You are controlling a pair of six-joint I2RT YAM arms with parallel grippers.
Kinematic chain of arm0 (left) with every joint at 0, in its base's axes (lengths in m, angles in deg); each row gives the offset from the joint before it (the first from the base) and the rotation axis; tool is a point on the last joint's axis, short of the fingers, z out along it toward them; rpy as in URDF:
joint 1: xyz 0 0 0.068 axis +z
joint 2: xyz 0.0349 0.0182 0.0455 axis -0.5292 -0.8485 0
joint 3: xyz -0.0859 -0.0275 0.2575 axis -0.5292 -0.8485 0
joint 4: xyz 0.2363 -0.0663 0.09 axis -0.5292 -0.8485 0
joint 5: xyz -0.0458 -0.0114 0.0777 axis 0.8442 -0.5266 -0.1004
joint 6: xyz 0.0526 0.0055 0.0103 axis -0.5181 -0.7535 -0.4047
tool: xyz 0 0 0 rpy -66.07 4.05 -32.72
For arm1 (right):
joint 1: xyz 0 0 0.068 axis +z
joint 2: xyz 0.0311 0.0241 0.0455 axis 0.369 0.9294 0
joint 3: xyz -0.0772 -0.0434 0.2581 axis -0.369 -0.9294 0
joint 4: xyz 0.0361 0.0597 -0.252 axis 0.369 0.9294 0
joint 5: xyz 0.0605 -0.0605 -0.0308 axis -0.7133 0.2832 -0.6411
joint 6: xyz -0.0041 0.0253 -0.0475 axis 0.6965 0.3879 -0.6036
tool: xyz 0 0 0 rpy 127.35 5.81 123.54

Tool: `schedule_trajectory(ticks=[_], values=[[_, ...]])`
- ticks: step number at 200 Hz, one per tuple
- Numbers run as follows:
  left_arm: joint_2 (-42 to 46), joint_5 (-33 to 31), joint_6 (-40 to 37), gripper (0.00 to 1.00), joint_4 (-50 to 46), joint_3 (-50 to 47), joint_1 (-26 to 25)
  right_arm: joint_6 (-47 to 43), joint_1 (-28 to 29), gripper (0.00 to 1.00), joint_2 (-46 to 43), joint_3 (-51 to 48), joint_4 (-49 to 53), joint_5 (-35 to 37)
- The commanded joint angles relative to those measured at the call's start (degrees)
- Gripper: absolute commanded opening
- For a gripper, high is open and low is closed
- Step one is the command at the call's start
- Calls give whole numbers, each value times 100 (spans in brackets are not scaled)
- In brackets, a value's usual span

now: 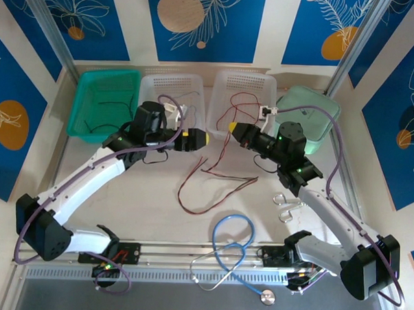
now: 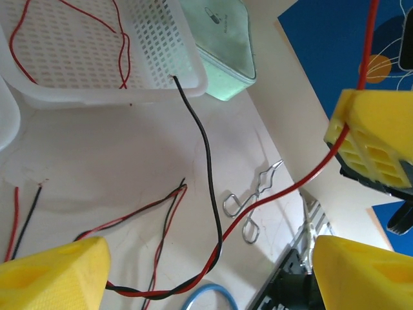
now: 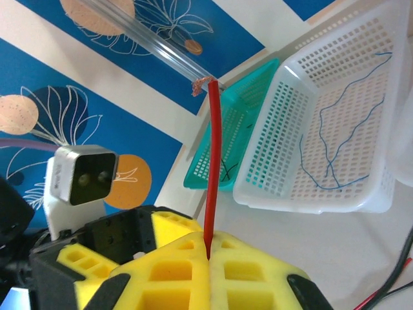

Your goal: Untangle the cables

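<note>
The right claw (image 3: 210, 250) is shut tight on the red cable (image 3: 212, 161), which sticks straight up from its yellow pads. The left claw (image 2: 210, 261) is wide apart. Low in its picture, the red cable and a black cable (image 2: 205, 142) twist together in the air above the table (image 2: 97, 161).
</note>
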Motion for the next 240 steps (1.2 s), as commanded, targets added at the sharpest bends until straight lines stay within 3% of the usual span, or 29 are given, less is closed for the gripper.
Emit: schedule_trajectory(ticks=[1,68,121,139,157,165,172,182,190,218,240], values=[[-69,351,440,81,553,29,-27,-137,17,0,-13,123,-319,-298],[-712,898,1441,80,1440,56,0,79,0,0,54,-61,-1256,-932],[-1122,911,1675,76,1853,35,-356,178,107,0,249,57,-1613,-1122],[-1154,809,1709,65,1876,25,-433,135,112,0,221,120,-1511,-1132],[-938,129,1544,27,1534,-89,-390,26,99,0,116,177,-1298,-1075],[-821,-95,1462,19,1515,-167,-375,-21,95,0,65,187,-1255,-1061],[-743,-207,1461,22,1558,-245,-352,-40,79,0,13,180,-1230,-1058],[-703,-176,1527,43,1659,-294,-328,-44,54,0,-46,165,-1209,-1057],[-739,-35,1575,50,1689,-260,-318,-51,43,0,-80,155,-1191,-1057],[-1014,544,1719,56,1748,-74,-330,-38,34,0,-110,151,-1177,-1044],[-1057,638,1806,56,1859,-126,-354,-11,34,0,-92,135,-1206,-1044]])
